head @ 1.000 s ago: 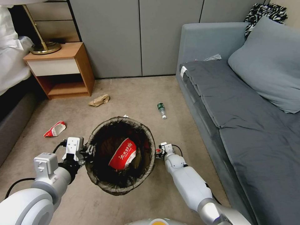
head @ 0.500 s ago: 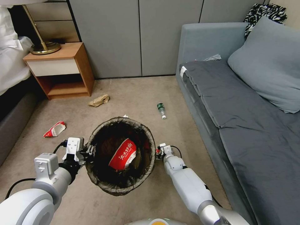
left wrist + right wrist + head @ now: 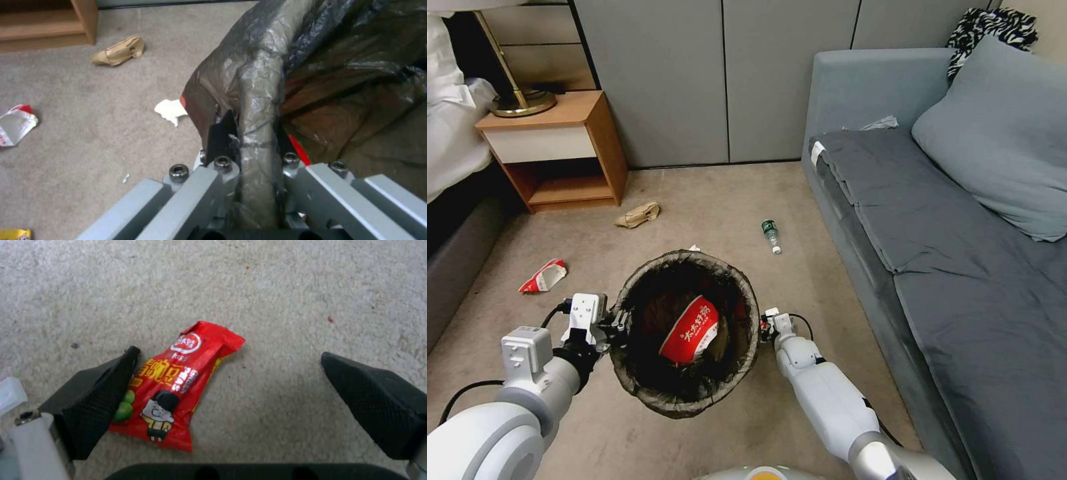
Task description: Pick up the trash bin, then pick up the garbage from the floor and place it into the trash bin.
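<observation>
Snack packet [image 3: 178, 383] lies on carpet between the spread right claw [image 3: 231, 386]; left claw [image 3: 249, 133] clamps the trash bin [image 3: 627, 313] rim.

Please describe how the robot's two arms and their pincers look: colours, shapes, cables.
Both arms are glossy white, rounded segments with grey joint rings. The left pincer has grey metal fingers with hex bolts; a white block sits on that wrist, and a black cable trails from it. The right pincer has black, textured, wedge-shaped fingers.

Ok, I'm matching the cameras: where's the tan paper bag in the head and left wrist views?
Head view: the tan paper bag lies on the carpet beyond the trash bin, near the nightstand.
Left wrist view: the bag lies on carpet beside the nightstand's foot.
Shared landmark: the nightstand.
</observation>
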{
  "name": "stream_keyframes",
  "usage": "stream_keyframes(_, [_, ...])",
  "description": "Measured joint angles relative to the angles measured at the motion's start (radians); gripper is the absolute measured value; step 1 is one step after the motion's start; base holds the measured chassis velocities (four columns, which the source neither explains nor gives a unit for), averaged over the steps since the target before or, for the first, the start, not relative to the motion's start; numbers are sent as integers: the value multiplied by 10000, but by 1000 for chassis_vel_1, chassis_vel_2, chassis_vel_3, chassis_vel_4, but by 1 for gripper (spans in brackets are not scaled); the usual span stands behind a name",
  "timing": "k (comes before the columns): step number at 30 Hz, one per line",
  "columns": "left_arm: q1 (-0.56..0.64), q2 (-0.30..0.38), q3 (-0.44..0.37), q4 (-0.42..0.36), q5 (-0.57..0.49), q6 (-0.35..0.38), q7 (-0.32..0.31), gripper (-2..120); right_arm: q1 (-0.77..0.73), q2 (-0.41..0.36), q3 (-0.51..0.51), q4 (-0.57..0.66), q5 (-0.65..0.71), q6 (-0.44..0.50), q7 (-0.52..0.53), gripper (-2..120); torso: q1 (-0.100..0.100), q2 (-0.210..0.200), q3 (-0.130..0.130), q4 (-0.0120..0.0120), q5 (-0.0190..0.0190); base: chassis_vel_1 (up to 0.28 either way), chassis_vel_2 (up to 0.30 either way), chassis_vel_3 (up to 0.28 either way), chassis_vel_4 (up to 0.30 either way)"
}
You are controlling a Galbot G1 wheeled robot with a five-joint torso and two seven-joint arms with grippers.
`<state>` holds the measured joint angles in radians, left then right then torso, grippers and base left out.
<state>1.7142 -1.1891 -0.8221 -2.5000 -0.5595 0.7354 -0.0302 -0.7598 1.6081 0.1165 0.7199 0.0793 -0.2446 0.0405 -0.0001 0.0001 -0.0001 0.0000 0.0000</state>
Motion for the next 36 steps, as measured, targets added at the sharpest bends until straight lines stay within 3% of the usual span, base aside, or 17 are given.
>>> stream_keyframes(6, [-15,-12,12,0,3,0,1,1,-22,1,0,-21,-80,51,-15,99,0,0,0,0,0,0,0,0,0])
stream_keyframes(15, [-45,-17,20,0,6,0,6,1,-38,22,-10,-21,-166,84,-45,82,0,1,-1,5,5,0,0,0,0])
stream_keyframes(17, [-53,-16,20,0,7,0,6,1,-45,22,-9,-14,-183,88,-50,73,-1,1,-1,5,3,0,0,0,0])
stream_keyframes(23, [-87,-5,24,0,5,0,13,1,-72,25,-12,13,-256,124,-70,63,-1,2,0,4,5,0,0,0,0])
stream_keyframes(36, [-204,38,44,0,-5,0,87,1,-136,16,16,80,-453,234,-90,27,-1,0,1,7,6,0,0,0,0])
